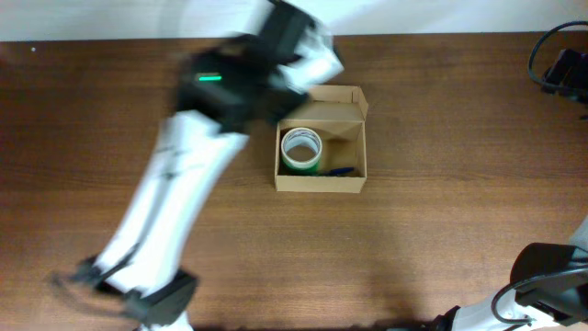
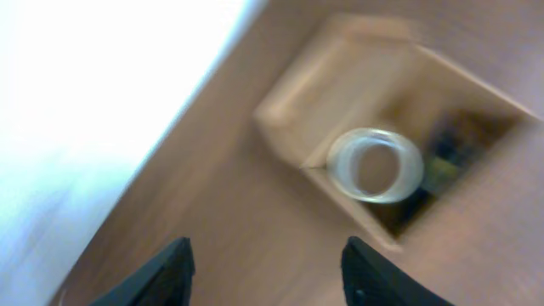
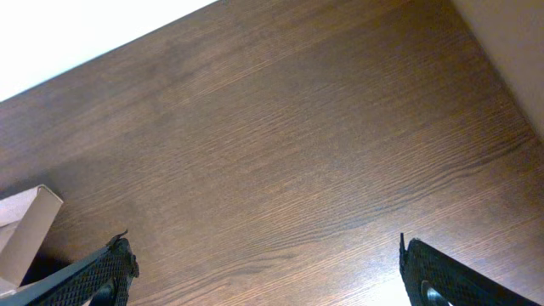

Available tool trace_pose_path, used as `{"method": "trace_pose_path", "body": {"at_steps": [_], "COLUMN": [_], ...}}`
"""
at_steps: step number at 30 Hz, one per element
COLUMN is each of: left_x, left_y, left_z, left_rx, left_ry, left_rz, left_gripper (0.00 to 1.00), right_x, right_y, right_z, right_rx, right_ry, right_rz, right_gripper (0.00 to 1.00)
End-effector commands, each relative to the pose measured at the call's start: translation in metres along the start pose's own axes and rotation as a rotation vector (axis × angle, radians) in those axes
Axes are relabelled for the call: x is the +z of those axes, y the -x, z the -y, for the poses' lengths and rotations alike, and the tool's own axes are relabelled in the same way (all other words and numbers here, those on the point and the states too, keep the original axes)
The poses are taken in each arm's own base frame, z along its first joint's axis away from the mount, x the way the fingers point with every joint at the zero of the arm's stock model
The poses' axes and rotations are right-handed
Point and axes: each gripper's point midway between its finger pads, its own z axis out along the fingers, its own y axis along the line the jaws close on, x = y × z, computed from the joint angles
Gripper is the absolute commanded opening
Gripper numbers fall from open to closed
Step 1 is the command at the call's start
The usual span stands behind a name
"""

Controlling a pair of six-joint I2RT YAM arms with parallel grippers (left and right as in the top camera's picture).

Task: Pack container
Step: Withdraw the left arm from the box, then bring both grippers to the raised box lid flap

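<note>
With the box point(image 1: 320, 182) sitting mid-frame on the tabletop point(image 1: 441, 230), flap point(image 1: 335, 97) up and a roll point(image 1: 301, 149) inside, the released left hand point(image 2: 268, 270) is hanging just upper-left, well above that flap and the box.

table point(image 1: 441, 230): dark wood | carries: open cardboard container point(image 1: 322, 181) | corner: possibly cables point(image 1: 559, 69)

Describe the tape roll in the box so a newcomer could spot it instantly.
On the dark brown wooden table, find the small open tan cardboard box near the middle. In its left half lies a white ring-shaped tape roll with a green edge; its only visible neighbour is a thin blue object.
</note>
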Motion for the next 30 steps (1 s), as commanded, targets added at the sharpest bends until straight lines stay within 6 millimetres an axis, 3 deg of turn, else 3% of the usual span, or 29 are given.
{"method": "trace_pose_path", "body": {"at_steps": [1, 3, 6, 7, 8, 9, 11, 12, 13, 15, 19, 24, 30], "left_x": [-0.01, 0.001, 0.037, 0.05, 0.065, 0.079, 0.105, 0.12, 0.13, 0.151, 0.194, 0.239, 0.285], "left_y": [-0.059, -0.095, -0.127, -0.134, -0.141, -0.147, -0.156, -0.158, -0.159, -0.158, -0.154, -0.145, -0.136], "left_z": [-0.082, -0.114, -0.126, -0.125, -0.125, -0.123, -0.117, -0.113, -0.108, -0.097, -0.076, -0.047, 0.001], "left_rx": [-0.33, -0.511, -0.697, -0.749, -0.798, -0.844, -0.916, -0.93, -0.94, -0.955, -0.996, -1.042, -1.057], "left_ry": [0.17, 0.151, -0.028, -0.104, -0.169, -0.225, -0.314, -0.36, -0.396, -0.48, -0.605, -0.716, -0.784], "left_rz": [-0.063, -0.072, -0.042, -0.023, -0.013, -0.008, -0.012, -0.012, -0.014, -0.012, -0.014, -0.027, -0.097], "left_gripper": [0.59, 0.62, 0.58, 0.52, 0.47, 0.42, 0.27, 0.19, 0.1, 0.02, 0.02, 0.02, 0.02], "right_x": [0.002, 0.001, -0.001, -0.001, 0.001, 0.006, 0.023, 0.032, 0.044, 0.069, 0.122, 0.181, 0.219], "right_y": [0.003, 0.011, 0.022, 0.023, 0.024, 0.023, 0.017, 0.013, 0.008, -0.003, -0.033, -0.087, -0.143], "right_z": [-0.011, -0.022, -0.037, -0.044, -0.052, -0.058, -0.068, -0.075, -0.081, -0.097, -0.12, -0.152, -0.198], "right_rx": [0.009, 0.002, -0.009, -0.013, -0.008, 0.013, 0.05, 0.06, 0.069, 0.088, 0.133, 0.174, 0.118], "right_ry": [0.067, 0.134, 0.222, 0.262, 0.31, 0.341, 0.405, 0.441, 0.479, 0.575, 0.681, 0.74, 0.759], "right_rz": [0.005, 0.039, 0.082, 0.086, 0.083, 0.069, 0.019, -0.011, -0.046, -0.121, -0.274, -0.491, -0.648], "right_gripper": [0.99, 0.99, 0.99, 0.9, 0.6, 0.46, 0.24, 0.09, 0.04, 0.04, 0.04, 0.04, 0.04]}}
